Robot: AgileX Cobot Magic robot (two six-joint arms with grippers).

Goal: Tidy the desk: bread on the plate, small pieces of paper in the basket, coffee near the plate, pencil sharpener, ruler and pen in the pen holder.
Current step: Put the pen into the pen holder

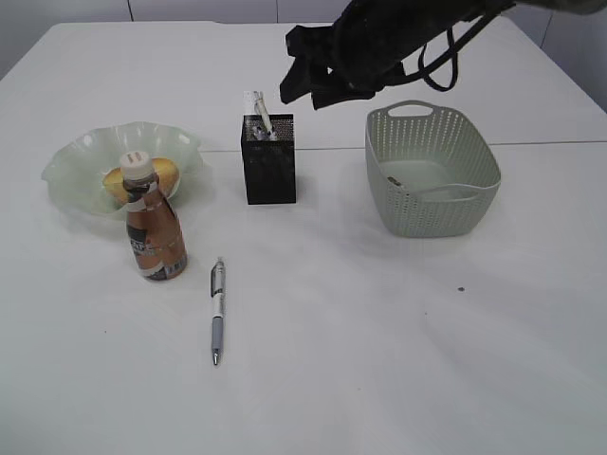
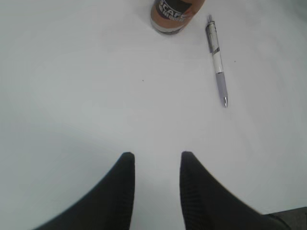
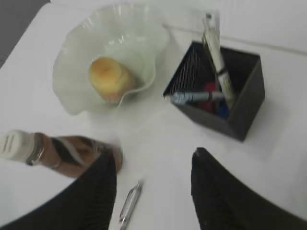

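Looking at the white desk (image 1: 379,360), we see most of the tidying done: the golden-brown oval bread (image 3: 111,76) lies in the pale green wavy glass plate (image 1: 71,161), and the small brown coffee bottle (image 1: 155,227) stands just beside it, as the task wants. The black square mesh pen holder (image 1: 268,161) already keeps some items upright. Only the grey-and-white pen (image 1: 217,311) lies on the desk, near the bottle. Our right gripper (image 3: 153,167) hangs above the holder, jaws apart and empty. Our left gripper (image 2: 157,165) is also apart, holding nothing, near the pen. The perforated grey-green basket (image 1: 432,171) stands to the right.
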